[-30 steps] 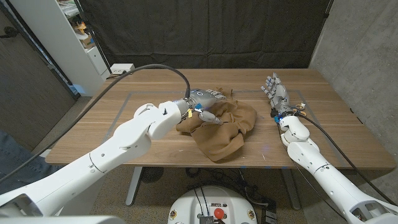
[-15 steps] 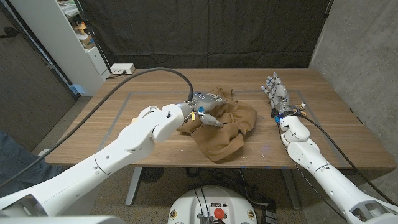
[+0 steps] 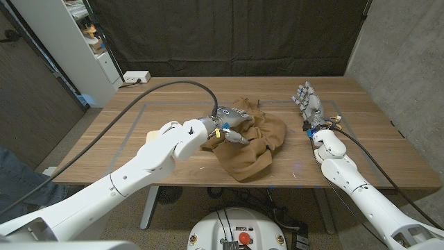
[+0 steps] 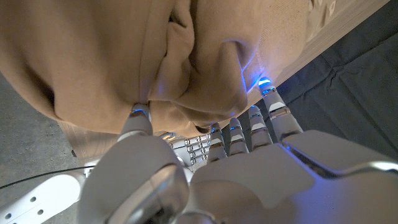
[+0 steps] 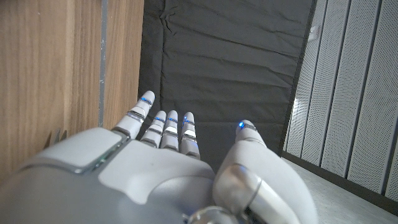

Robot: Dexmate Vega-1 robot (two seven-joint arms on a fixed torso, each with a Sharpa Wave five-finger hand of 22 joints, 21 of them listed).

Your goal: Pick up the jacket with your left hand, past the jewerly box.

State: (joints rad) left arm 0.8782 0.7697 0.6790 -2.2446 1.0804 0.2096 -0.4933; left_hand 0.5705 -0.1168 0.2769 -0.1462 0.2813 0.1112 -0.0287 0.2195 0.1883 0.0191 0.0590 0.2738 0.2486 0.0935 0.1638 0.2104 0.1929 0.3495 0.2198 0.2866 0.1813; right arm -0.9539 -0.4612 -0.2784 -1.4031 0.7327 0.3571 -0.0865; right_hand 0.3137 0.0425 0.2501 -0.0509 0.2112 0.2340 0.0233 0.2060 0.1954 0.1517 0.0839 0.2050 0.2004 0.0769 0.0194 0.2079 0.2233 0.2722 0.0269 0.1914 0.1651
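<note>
The brown jacket (image 3: pixel 250 139) lies in a soft, bunched-up heap in the middle of the wooden table (image 3: pixel 374 149), and it does not look lifted up yet. The left hand (image 3: pixel 227 123) is at the jacket's left side, and in the left wrist view its fingertips (image 4: pixel 138 114) push into a fold of the cloth, so I think the grab has just begun and the lifting is yet to do. The right hand (image 3: pixel 307 103) waits well off to the right with its fingers straight and a little apart, holding nothing.
</note>
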